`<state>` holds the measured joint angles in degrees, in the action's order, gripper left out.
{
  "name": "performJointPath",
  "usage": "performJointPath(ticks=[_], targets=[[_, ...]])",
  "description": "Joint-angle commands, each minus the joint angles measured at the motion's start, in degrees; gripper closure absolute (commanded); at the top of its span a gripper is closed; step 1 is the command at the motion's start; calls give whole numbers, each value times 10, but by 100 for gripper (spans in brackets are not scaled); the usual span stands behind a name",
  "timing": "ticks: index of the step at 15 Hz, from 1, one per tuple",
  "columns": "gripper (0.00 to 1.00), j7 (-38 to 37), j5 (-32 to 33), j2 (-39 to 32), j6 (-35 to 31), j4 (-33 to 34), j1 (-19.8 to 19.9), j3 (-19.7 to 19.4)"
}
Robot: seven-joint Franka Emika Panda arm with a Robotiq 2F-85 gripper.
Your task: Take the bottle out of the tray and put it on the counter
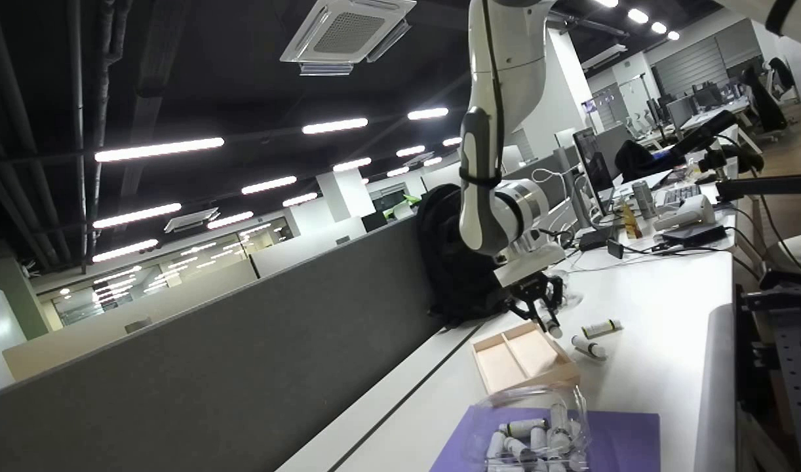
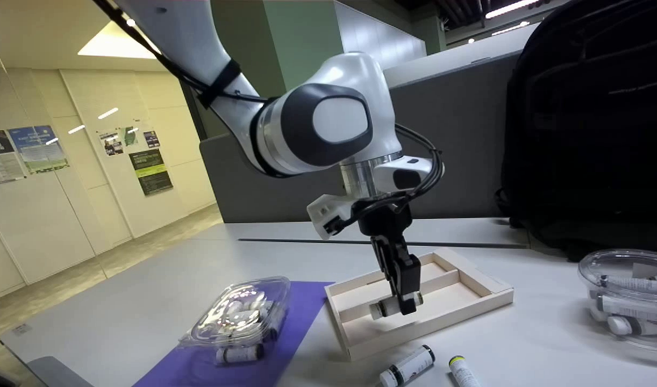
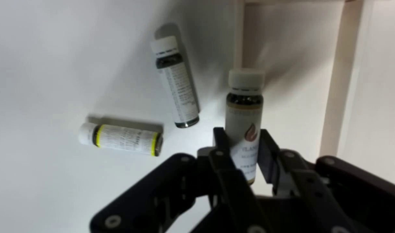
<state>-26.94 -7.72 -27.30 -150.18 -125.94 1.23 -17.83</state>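
Clearly, the bottle [image 3: 244,118] was clamped in the claw [image 3: 242,142], which gripped it across the label from both sides. It was a slim cylinder with a white cap, a dark neck and a white label edged in gold and printed with a reddish flame; the smaller lettering was too blurred to read. It was held up roughly level, and in the wrist view it overlapped the side wall of the tray [image 2: 468,312]; I could not tell whether it was wholly past the rim.

The arm [image 2: 323,118] arched over from above, wrist bent, the claw pointing steeply down.

Two loose bottles lay on the tabletop [image 2: 162,285], left of the claw in the wrist view: one white-labelled bottle [image 3: 176,87], one yellow-banded bottle [image 3: 126,139]. There was one tray, its single divider making two compartments. On opposite sides of the claw sat two clear containers, one clamshell box [image 2: 199,330] on one purple mat [image 2: 293,333] and one tub [image 2: 619,263]; their bottles overlapped too much to count. One black backpack [image 2: 586,134] stood behind the claw.
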Motion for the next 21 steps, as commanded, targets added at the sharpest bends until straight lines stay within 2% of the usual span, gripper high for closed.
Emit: performJointPath(ticks=[1,7,15,16,17,18,21], targets=[[93,-19,25,63,-12,-85,1,-20],[93,-19,36,48,-45,-130,3,-19],[93,-11,37,30,-83,-144,-27,-3],[59,-8,36,29,-83,-144,-28,-2],[47,-7,36,28,-85,-144,-31,-2],[43,-7,36,29,-86,-145,-32,-1],[20,-4,36,32,-85,-145,-33,-1]])
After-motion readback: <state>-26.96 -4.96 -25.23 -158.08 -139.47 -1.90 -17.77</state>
